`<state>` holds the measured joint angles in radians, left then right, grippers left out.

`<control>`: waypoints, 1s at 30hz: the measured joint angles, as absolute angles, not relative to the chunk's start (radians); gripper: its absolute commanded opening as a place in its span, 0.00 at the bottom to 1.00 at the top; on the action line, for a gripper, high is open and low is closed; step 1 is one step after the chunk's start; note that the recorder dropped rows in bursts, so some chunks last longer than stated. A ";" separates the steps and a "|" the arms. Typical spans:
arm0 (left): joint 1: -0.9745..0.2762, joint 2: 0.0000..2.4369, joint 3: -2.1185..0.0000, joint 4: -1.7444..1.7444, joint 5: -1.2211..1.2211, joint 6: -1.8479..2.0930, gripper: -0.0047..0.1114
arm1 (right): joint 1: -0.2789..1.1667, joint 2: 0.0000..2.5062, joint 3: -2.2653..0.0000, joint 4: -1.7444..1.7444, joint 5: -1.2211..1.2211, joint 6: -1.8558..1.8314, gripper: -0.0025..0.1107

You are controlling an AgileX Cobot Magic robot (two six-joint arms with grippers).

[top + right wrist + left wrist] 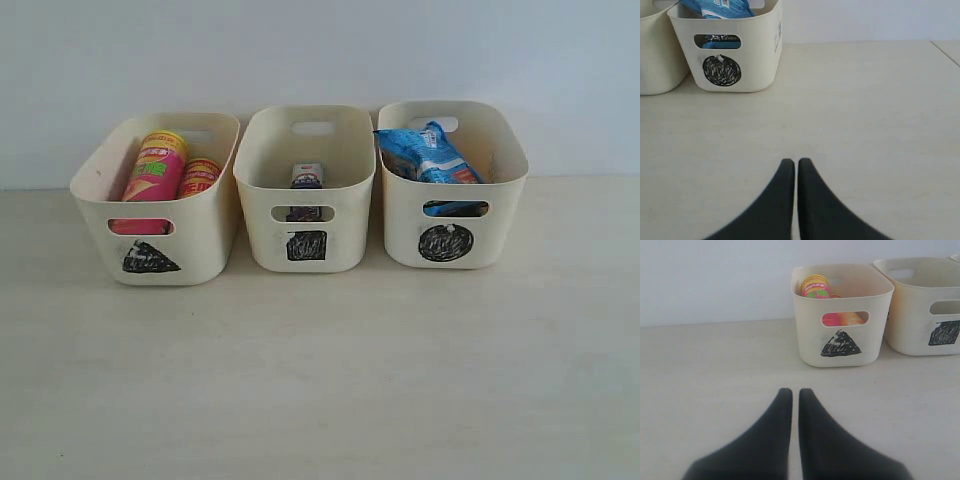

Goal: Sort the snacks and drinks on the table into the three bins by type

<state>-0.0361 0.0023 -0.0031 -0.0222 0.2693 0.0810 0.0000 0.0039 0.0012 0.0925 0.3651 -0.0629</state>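
Note:
Three cream bins stand in a row at the back of the pale table (320,380). The triangle bin (155,250) holds a pink-yellow chip tube (157,170) and a yellow-red tube (198,177). In the square bin (305,255) stands a small dark carton with a white top (307,176). A blue crinkly bag (428,152) lies in the circle bin (445,250). Neither arm shows in the exterior view. My left gripper (795,392) is shut and empty, hovering over bare table in front of the triangle bin (840,347). My right gripper (796,162) is shut and empty, short of the circle bin (722,70).
A pale wall rises directly behind the bins. The table's right edge (946,52) shows in the right wrist view. The bins stand close together with narrow gaps between them.

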 measured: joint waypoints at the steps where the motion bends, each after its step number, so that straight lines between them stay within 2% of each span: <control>1: -0.036 0.002 -0.003 -0.022 0.269 0.081 0.07 | 0.000 0.004 0.001 0.093 0.365 -0.063 0.02; 30: -0.036 0.002 -0.003 -0.022 0.251 0.081 0.07 | 0.000 0.004 0.001 0.096 0.367 -0.058 0.02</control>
<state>-0.0361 0.0023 -0.0031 -0.0222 0.2510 0.0810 0.0000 0.0039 0.0012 0.0961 0.3670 -0.0582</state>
